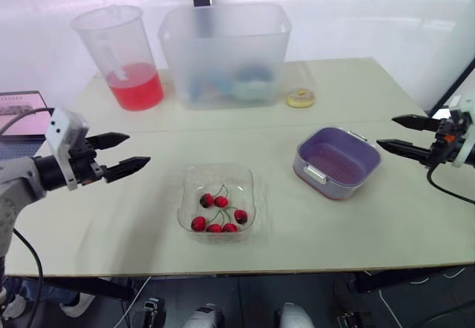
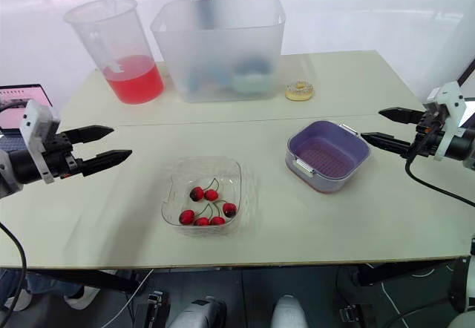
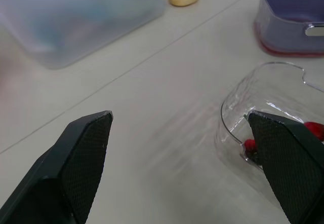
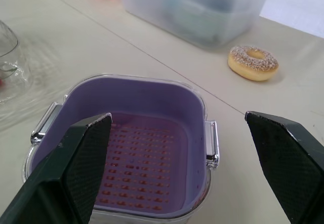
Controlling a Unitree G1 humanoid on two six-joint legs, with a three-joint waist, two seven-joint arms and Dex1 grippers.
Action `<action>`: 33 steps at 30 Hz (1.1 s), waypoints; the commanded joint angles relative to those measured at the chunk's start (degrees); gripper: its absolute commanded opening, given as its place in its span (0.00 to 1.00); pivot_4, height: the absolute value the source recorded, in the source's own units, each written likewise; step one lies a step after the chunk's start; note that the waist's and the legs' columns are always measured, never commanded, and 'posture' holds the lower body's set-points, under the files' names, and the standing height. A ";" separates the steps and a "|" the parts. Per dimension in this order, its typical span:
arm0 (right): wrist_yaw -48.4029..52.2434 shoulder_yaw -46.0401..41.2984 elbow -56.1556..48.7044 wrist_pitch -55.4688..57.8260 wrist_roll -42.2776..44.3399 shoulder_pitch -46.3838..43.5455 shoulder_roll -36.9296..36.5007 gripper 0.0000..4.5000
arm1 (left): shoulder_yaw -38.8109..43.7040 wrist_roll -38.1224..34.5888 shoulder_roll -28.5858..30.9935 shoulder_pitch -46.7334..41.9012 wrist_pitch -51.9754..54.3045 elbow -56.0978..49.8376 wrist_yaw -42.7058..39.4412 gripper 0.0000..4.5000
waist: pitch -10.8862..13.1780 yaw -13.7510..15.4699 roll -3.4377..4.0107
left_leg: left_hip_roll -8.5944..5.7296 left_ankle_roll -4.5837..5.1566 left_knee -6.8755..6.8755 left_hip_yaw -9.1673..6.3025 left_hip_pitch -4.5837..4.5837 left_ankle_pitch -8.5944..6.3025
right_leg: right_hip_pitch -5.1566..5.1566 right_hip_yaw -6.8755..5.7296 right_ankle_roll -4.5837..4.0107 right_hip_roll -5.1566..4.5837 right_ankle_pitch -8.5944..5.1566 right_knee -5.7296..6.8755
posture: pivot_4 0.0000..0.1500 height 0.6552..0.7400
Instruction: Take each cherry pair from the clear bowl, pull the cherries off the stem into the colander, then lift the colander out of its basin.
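Observation:
A clear bowl [image 1: 217, 200] sits near the table's front edge with several red cherries [image 1: 219, 213] on green stems inside. To its right stands a purple colander [image 1: 338, 162] nested in its basin, with metal handles and no cherries in it. My left gripper [image 1: 122, 153] hovers open to the left of the bowl, fingertips pointing toward it, nothing between them. My right gripper [image 1: 397, 133] hovers open just right of the colander, also holding nothing. In the right wrist view the colander [image 4: 147, 148] lies straight ahead between the fingers.
At the back stand a pitcher of red liquid [image 1: 126, 57] and a large frosted plastic bin [image 1: 225, 52]. A small sprinkled doughnut [image 1: 300, 98] lies right of the bin. A laptop [image 1: 21, 109] rests at the left table edge.

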 commanded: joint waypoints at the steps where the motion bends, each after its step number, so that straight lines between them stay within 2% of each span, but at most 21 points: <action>1: -1.56 -1.72 -4.60 1.92 1.74 -0.16 -0.04 1.00 | 0.26 -0.69 0.75 -1.50 -0.30 -0.26 -0.43 1.00 | 0.00 -0.04 0.00 | 0.00 0.00 0.00 0.01 0.00 0.00 | -0.01 0.01 0.00 0.00 0.00 0.00 | 1.00 1.00; 4: -2.71 -1.71 -7.41 3.89 2.48 0.21 0.45 1.00 | -0.28 0.17 0.76 -2.00 -1.12 0.07 -0.42 1.00 | 0.00 -0.05 0.00 | 0.02 0.00 -0.01 0.02 0.00 0.00 | -0.03 0.02 0.00 0.01 0.00 0.01 | 1.00 1.00; 8: -7.33 -0.52 -8.98 11.74 2.88 -1.77 1.21 1.00 | -2.13 4.86 0.83 -2.82 -5.52 2.51 0.72 1.00 | 0.00 -0.02 0.00 | 0.03 0.00 -0.02 0.04 0.00 0.00 | -0.03 0.03 0.00 0.02 0.00 0.01 | 1.00 1.00; 12: -7.84 0.88 -16.67 16.07 4.23 -0.59 2.24 1.00 | -1.79 3.46 0.49 -1.80 -4.86 1.95 -0.82 1.00 | 0.00 0.01 0.00 | 0.03 0.00 -0.08 0.08 -0.03 0.00 | -0.14 0.10 0.00 0.01 0.00 0.02 | 1.00 1.00; 16: -9.71 5.99 -26.21 19.98 3.50 -1.70 3.54 1.00 | -0.02 0.68 0.41 3.24 -5.50 -1.96 -5.65 1.00 | 0.00 -0.15 -0.01 | 0.09 0.00 -0.17 0.31 -0.03 0.00 | -0.32 0.33 0.00 0.04 0.00 0.08 | 1.00 1.00; 20: -7.23 17.79 -37.61 24.45 2.61 -8.65 6.21 1.00 | 3.50 -2.13 -0.36 10.29 -5.42 -7.64 -7.40 1.00 | 0.00 -0.63 -0.02 | 0.14 0.01 -0.42 0.79 -0.03 0.00 | -0.78 0.88 0.01 0.07 0.01 0.23 | 1.00 1.00; 23: -7.18 25.01 -40.43 28.40 0.76 -15.09 8.98 1.00 | 4.68 -3.29 -1.03 13.66 -4.58 -10.08 -6.39 1.00 | 0.01 -0.73 -0.05 | 0.23 0.01 -0.55 0.89 -0.03 0.00 | -0.92 0.99 0.01 0.15 0.01 0.23 | 1.00 1.00; 26: -6.38 31.14 -40.50 28.37 -1.29 -20.85 13.54 1.00 | 5.28 -3.88 -2.08 16.42 -4.34 -12.33 -4.87 1.00 | -0.04 -0.19 -0.17 | 0.21 0.01 -0.54 0.88 -0.03 0.00 | -0.90 1.02 0.00 0.13 0.01 0.21 | 1.00 1.00; 30: -6.01 42.32 -38.33 27.77 -8.76 -28.88 20.50 1.00 | 6.54 -3.66 -4.00 20.87 -5.41 -15.24 -3.37 1.00 | -0.07 -0.07 -0.30 | 0.20 0.00 -0.51 0.88 -0.03 0.00 | -0.95 1.08 -0.01 0.14 0.02 0.25 | 1.00 1.00; 33: -6.83 48.51 -37.50 26.05 -14.32 -31.57 24.32 1.00 | 8.17 -3.48 -4.70 23.37 -6.16 -16.10 -3.19 1.00 | -0.11 -0.07 -0.38 | 0.19 0.00 -0.51 0.87 -0.04 0.01 | -1.02 1.11 -0.01 0.14 0.02 0.35 | 1.00 1.00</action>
